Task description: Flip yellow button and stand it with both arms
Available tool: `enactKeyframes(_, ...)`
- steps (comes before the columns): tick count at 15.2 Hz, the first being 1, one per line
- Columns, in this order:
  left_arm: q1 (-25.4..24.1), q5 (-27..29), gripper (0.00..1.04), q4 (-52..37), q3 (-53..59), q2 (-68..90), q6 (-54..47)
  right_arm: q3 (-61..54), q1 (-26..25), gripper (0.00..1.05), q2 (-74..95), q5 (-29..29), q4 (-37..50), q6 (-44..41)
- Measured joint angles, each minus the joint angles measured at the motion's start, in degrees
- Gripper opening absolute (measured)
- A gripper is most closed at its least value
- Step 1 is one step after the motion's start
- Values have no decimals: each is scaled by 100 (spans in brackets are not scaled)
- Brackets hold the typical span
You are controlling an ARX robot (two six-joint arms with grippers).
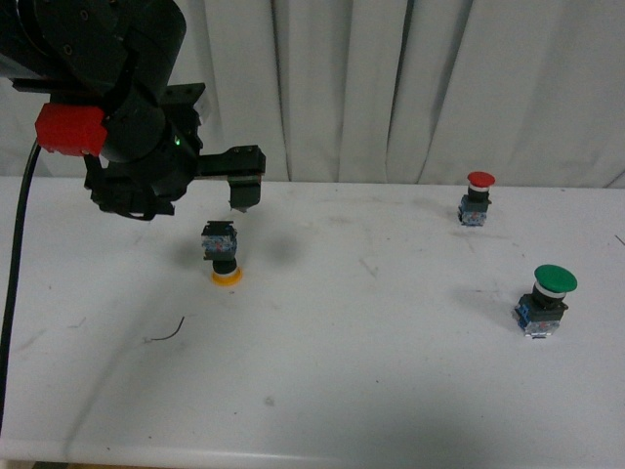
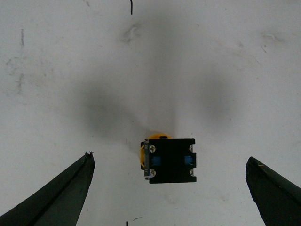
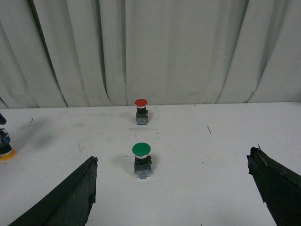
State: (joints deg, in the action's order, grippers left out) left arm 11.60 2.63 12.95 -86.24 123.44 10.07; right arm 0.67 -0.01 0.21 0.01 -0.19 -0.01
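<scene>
The yellow button (image 1: pixel 223 256) stands upside down on the white table (image 1: pixel 371 371), with its yellow cap on the surface and its black-and-blue block on top. My left gripper (image 1: pixel 229 195) hangs open just above and behind it, not touching. In the left wrist view the button's block (image 2: pixel 170 160) lies between the two spread black fingers (image 2: pixel 66 195), with a gap on each side and the left gripper (image 2: pixel 169 157) centred over it. My right gripper (image 3: pixel 172 157) is open and empty, and is out of the front view. The yellow button also shows at the edge of the right wrist view (image 3: pixel 4 147).
A red-capped button (image 1: pixel 478 198) stands upright at the back right, also in the right wrist view (image 3: pixel 141 111). A larger green-capped button (image 1: pixel 547 298) stands upright nearer on the right, ahead of the right gripper (image 3: pixel 142 161). A thin dark wire scrap (image 1: pixel 166 332) lies left of centre. White curtains hang behind.
</scene>
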Motion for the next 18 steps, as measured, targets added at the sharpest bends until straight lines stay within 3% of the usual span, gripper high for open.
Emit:
enactKeyframes(13,4,144,96,11,-365,643,-603,0,0,98,0,0,-2,0)
enactKeyframes(14,11,142,84,35,-369,643,-603,0,0,98,0,0,-2,0)
enactKeyframes(16,63,140,39,140,-444,643,-603,0,0,98,0,0,-2,0)
enactKeyframes(18,74,122,35,144,-450,640,-601,0,0,98,0,0,-2,0)
